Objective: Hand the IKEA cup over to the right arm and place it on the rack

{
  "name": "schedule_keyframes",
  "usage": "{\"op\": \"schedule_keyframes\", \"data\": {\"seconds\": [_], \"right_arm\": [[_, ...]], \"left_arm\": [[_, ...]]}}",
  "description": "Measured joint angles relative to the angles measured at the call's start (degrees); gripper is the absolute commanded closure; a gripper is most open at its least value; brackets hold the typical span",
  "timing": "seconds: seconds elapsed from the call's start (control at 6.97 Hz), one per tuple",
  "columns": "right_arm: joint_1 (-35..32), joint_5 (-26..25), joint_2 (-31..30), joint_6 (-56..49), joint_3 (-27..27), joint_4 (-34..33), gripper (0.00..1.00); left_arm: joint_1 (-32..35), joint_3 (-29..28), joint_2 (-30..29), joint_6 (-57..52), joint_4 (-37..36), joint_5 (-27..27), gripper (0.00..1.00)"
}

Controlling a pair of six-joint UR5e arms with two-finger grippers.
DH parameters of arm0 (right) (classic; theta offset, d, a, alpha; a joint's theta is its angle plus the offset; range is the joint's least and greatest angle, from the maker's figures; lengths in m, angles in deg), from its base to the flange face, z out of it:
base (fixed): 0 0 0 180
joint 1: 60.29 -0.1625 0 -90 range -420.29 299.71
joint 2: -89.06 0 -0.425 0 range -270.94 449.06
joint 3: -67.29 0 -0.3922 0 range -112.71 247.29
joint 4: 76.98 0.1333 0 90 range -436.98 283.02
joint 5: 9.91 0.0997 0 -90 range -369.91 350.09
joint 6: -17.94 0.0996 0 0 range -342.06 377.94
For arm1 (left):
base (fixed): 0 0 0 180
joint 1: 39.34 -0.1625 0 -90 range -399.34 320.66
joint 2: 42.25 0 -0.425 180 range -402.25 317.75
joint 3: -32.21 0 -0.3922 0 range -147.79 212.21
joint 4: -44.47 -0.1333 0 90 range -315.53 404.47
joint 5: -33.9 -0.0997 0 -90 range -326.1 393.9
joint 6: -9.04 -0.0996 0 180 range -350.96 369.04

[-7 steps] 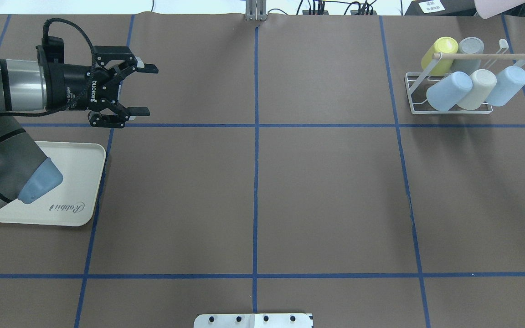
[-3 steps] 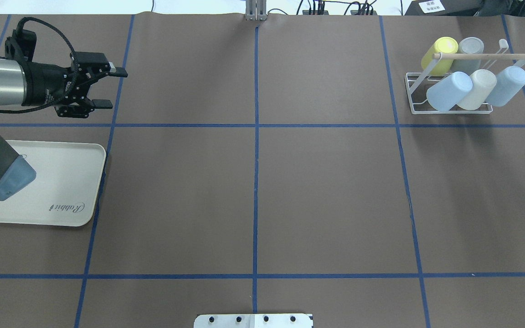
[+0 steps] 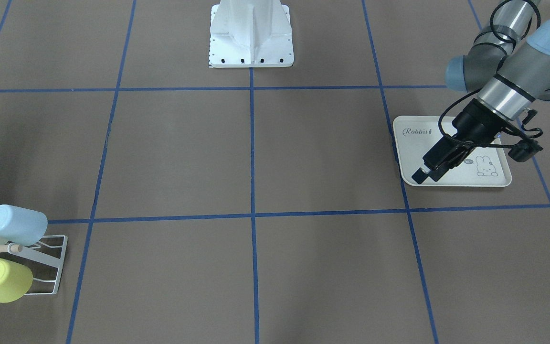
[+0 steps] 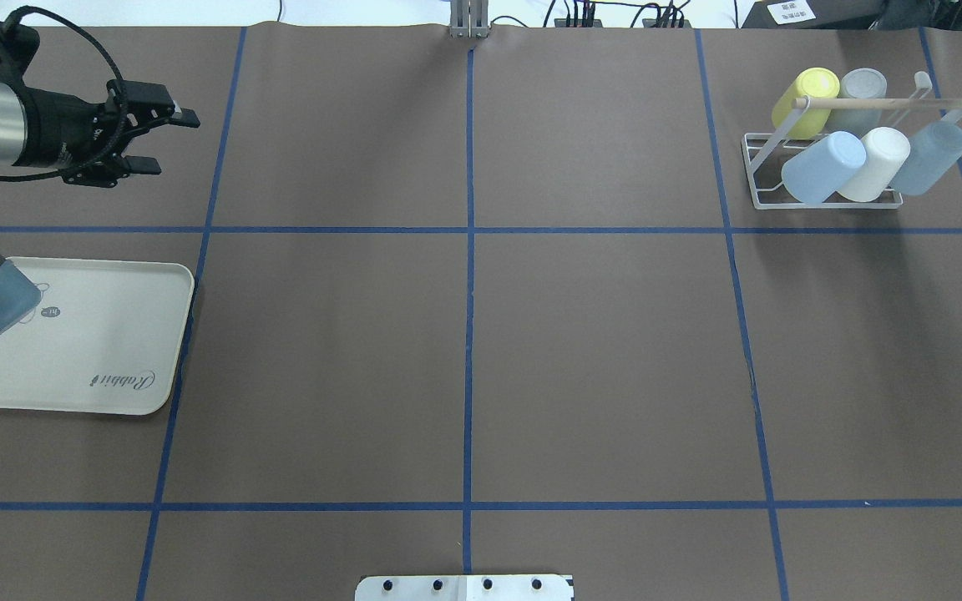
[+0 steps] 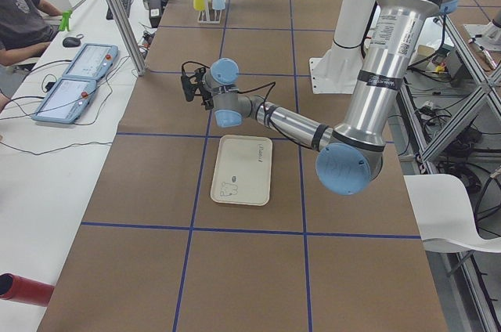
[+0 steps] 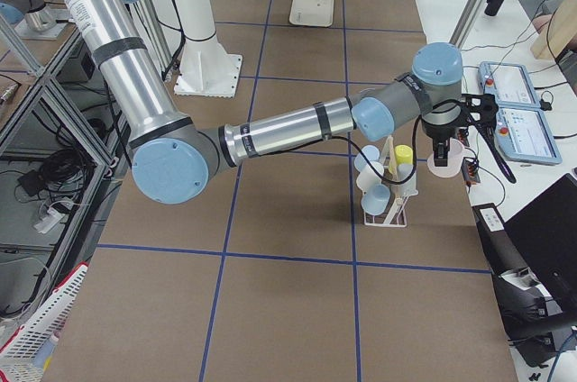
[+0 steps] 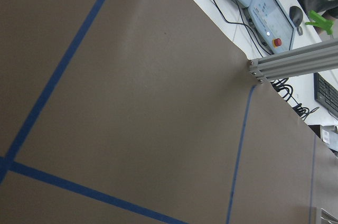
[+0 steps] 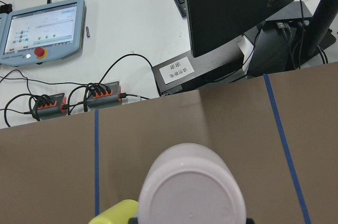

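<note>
Pink cup (image 8: 193, 187) hangs in your right claw (image 6: 440, 143), which is pinched shut on it, just past the rack (image 4: 882, 103) at 1 o'clock on the table (image 4: 598, 351). Your left claw (image 4: 168, 143) hovers at 10 o'clock, spread open, with nothing in it.

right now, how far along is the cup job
Handover looks done: no cup on the tray, the left pincer is open and empty, and five cups sit on the rack. In hand: the right pincer holds a pale pink cup by the rack. Left: seat it on the rack and let go.
</note>
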State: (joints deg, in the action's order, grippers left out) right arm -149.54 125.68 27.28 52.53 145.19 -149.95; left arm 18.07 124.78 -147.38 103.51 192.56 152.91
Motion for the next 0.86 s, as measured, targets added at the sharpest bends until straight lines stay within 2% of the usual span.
{"op": "schedule_keyframes", "data": {"seconds": [0.29,0.86], "right_arm": [[3.4,-0.3,1.9,-1.7,-5.4,-0.2,0.71],[6.8,-2.6,1.9,-7.5,-8.9,-0.4,0.71]], "left_arm": [[1.1,0.3,0.6,-5.2,-3.3,0.0,0.0],[1.7,0.8,1.3,-8.2,-5.1,-0.2,0.0]]}}
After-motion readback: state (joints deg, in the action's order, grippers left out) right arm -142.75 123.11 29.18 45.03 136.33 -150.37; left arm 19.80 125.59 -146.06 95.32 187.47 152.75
